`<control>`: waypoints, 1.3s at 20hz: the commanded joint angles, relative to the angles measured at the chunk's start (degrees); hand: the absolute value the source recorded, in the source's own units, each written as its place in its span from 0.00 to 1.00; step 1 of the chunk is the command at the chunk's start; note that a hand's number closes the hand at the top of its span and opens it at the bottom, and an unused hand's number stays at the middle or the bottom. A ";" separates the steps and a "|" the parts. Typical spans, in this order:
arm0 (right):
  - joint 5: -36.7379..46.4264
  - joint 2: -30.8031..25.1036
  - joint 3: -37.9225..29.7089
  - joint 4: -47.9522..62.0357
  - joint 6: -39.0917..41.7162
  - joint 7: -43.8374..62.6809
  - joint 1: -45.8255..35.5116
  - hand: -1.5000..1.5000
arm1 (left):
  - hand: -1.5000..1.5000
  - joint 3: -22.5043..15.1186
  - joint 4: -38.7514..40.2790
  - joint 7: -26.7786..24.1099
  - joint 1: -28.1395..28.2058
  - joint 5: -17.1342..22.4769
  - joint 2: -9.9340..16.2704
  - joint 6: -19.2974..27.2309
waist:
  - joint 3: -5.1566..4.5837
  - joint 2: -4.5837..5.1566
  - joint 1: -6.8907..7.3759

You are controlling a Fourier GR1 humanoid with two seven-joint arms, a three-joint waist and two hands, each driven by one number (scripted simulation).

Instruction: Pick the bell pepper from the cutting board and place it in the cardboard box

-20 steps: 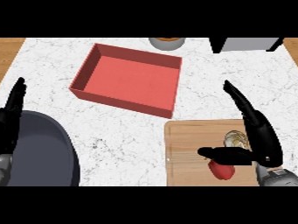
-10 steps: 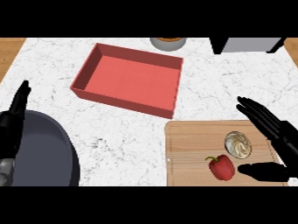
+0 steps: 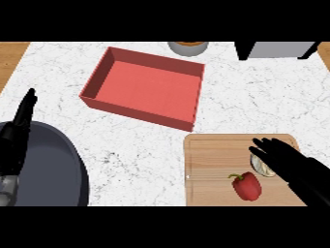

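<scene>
Right robot hand is now spreading open beside the pepper; it should be closing low around it. Left robot hand is resting open.

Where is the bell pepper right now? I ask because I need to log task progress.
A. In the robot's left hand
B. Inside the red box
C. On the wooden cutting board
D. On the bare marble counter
C. The bell pepper lies on the cutting board, beside the open right hand, while the box holds nothing.
</scene>
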 commanded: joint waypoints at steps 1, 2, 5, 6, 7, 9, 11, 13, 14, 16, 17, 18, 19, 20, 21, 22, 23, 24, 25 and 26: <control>5.77 1.88 5.72 -5.83 3.33 9.86 2.58 0.00 | 0.50 -3.19 0.05 1.77 3.46 1.21 -3.27 -1.77 | -0.73 0.52 0.36; 3.08 0.85 2.94 -6.44 7.10 11.52 -0.46 0.00 | 0.50 -4.27 -1.16 1.91 4.47 -0.18 -3.20 -1.58 | -0.72 0.59 0.89; 8.61 2.65 4.93 -4.71 1.83 11.04 4.65 0.00 | 0.50 -2.21 1.82 1.14 2.59 0.51 -2.91 -2.76 | -0.64 0.66 0.17; 9.65 4.32 6.53 -4.41 2.78 12.88 3.02 0.00 | 0.50 -2.68 5.63 -1.98 2.21 0.08 -4.92 -2.24 | -0.69 0.83 0.16; 9.51 6.71 6.83 -6.33 5.29 17.28 0.42 0.00 | 0.50 -2.26 3.19 -0.19 2.35 0.40 -3.61 -2.86 | -0.69 0.76 0.73; 13.35 7.04 9.56 -5.50 1.83 16.03 4.97 0.00 | 0.50 -2.76 3.67 0.85 1.56 -0.90 -4.40 -2.03 | -0.64 0.71 0.13; 13.47 7.65 8.19 -2.89 3.30 17.15 2.40 0.00 | 0.50 -3.68 -1.06 1.39 5.47 -1.03 -4.42 -1.93 | -0.61 0.65 1.09; 13.10 7.80 7.62 -2.58 4.55 17.67 1.91 0.00 | 0.50 -1.93 0.85 -0.18 4.67 0.97 -3.88 -4.63 | -0.65 0.78 0.97; 15.22 8.87 9.36 0.14 3.35 17.15 1.88 0.00 | 0.50 -3.39 -3.11 2.24 6.56 -1.14 -4.67 -2.20 | -0.58 0.68 1.44; 15.04 9.33 8.30 -1.71 5.40 19.00 1.08 0.00 | 0.50 -2.59 -0.61 4.71 1.15 -2.00 -4.67 -2.53 | -0.62 0.77 0.66; 16.48 10.41 9.08 3.08 1.85 16.98 1.94 0.00 | 0.50 -2.09 -0.41 1.03 5.84 -1.02 -4.42 -3.35 | -0.60 0.79 1.15; 16.03 9.08 8.80 -2.37 3.43 17.71 3.45 0.00 | 0.50 -2.29 -0.04 3.32 2.91 -2.01 -4.85 -2.94 | -0.62 0.71 0.46; 16.64 11.14 9.09 3.15 1.75 16.31 1.70 0.00 | 0.50 -3.23 1.30 1.55 2.91 -3.43 -6.63 -1.42 | -0.60 0.84 0.72; 17.25 11.21 9.76 0.30 3.68 18.43 1.64 0.00 | 0.50 -2.77 -1.47 4.31 3.47 -1.96 -5.11 -3.04 | -0.61 0.73 0.83; 17.29 10.41 9.41 0.60 1.70 16.47 3.26 0.00 | 0.50 -2.66 2.47 0.80 2.85 -2.42 -6.54 -2.65 | -0.63 0.80 0.35; 19.47 13.61 11.59 4.05 0.99 17.61 1.41 0.00 | 0.50 -2.82 1.12 1.34 2.64 -2.21 -6.73 -2.57 | -0.61 0.84 0.79; 16.68 13.00 9.04 3.15 3.78 17.80 -0.01 0.00 | 0.50 -2.21 -0.90 1.44 4.75 -1.12 -5.39 -3.90 | -0.62 0.79 1.16; 18.76 13.48 10.90 2.89 2.23 17.29 1.09 0.00 | 0.50 -1.22 -0.89 -0.42 6.08 -1.26 -5.16 -3.76 | -0.63 0.72 1.10; 14.82 10.17 6.88 -0.09 5.43 16.25 1.13 0.00 | 0.50 -1.71 -1.67 4.94 3.30 -2.24 -4.83 -3.29 | -0.61 0.72 0.69; 19.66 12.35 11.71 0.09 2.66 18.12 3.49 0.00 | 0.50 -3.23 -0.62 1.13 4.75 -2.38 -7.38 -2.88 | -0.64 0.69 0.47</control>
